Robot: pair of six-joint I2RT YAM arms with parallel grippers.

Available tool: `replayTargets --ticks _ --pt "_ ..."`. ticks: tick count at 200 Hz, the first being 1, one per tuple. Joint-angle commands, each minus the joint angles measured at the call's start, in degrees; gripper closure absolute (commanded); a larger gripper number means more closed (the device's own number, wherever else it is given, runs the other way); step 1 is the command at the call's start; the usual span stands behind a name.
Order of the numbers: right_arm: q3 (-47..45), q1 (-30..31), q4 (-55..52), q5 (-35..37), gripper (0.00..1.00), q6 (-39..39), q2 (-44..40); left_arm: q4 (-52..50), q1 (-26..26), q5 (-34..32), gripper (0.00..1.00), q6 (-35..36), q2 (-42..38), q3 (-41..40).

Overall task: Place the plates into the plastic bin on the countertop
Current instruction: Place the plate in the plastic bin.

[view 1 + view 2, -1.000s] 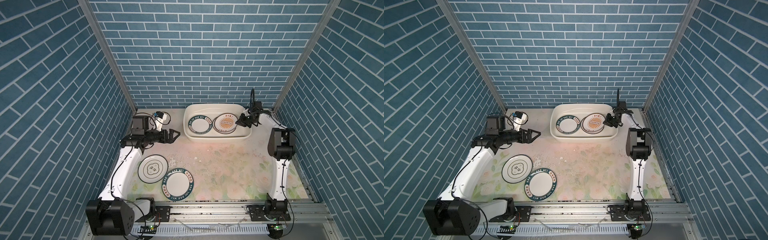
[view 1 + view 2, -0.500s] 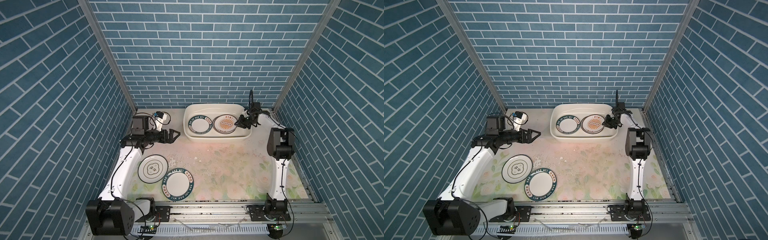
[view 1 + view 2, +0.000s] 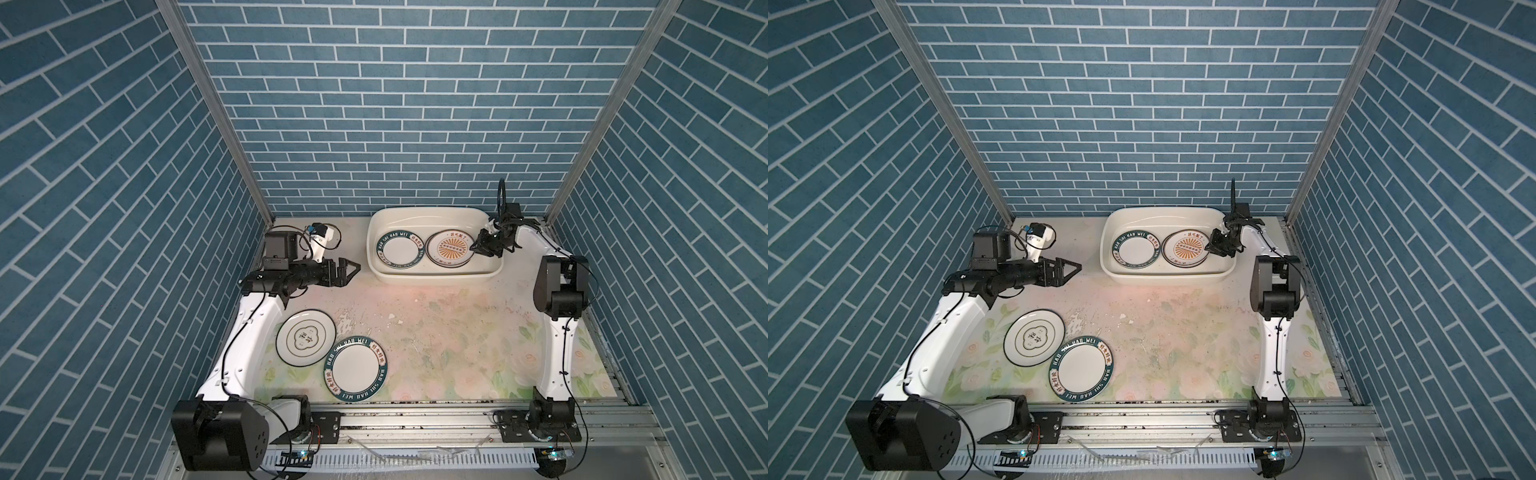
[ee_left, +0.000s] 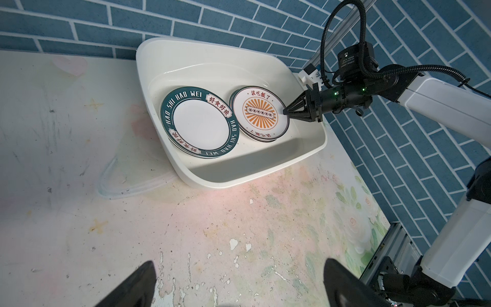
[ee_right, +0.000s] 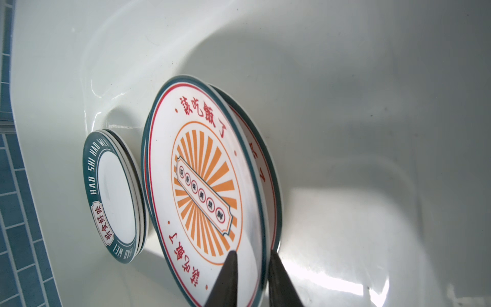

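**Plates in bin:** sunburst plate (image 4: pixel 260 113) tops a small stack, R half of plastic bin (image 3: pixel 432 214). Lettered stack (image 4: pixel 199 122) sits just beside it, L half.
**Plates loose on countertop (image 3: pixel 457 332):** cloud-emblem plate (image 3: pixel 305 338) and second lettered plate (image 3: pixel 356 370), rims touching, near side by L arm.
**Bin:** far end of countertop, by back wall.
**Right gripper (image 5: pixel 251 256):** fingers narrow, astride sunburst plate's rim; can't tell if gripping.
**Left gripper (image 3: pixel 356 272):** fingers wide, empty, above countertop, apart from bin.
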Motion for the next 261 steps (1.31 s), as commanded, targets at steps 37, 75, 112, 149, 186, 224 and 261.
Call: replayTargets --ticks 37,75,112,149,186,224,261 --pt "3.7 0.44 -3.65 0.76 0.77 -2.37 2.01 0.94 0.4 1.21 0.0 -0.87 -0.92 -0.95" --pt "4.43 0.6 -4.82 1.86 0.77 -2.54 1.98 2.27 0.4 2.18 0.0 -2.57 -1.01 -2.02" --pt "4.38 0.66 -4.73 2.61 0.76 -2.67 0.46 2.71 0.4 2.04 0.0 -3.79 -1.34 -2.69" --pt "2.56 1.0 -2.73 4.63 0.76 -2.74 -6.09 0.66 0.4 -1.44 0.0 -4.73 -1.78 -2.81" --pt "-0.45 2.99 -2.89 8.37 0.76 -4.54 -18.26 -3.56 0.4 -2.45 0.0 -4.85 -2.04 -3.14" --pt "-11.38 8.94 -3.01 9.61 0.74 -4.83 -32.63 -3.49 0.41 -3.85 0.0 -7.95 -2.34 -4.49" --pt "-27.08 18.26 -2.84 8.33 0.7 -1.11 -48.28 -2.07 0.47 -6.1 0.0 -11.32 -1.76 -7.82"
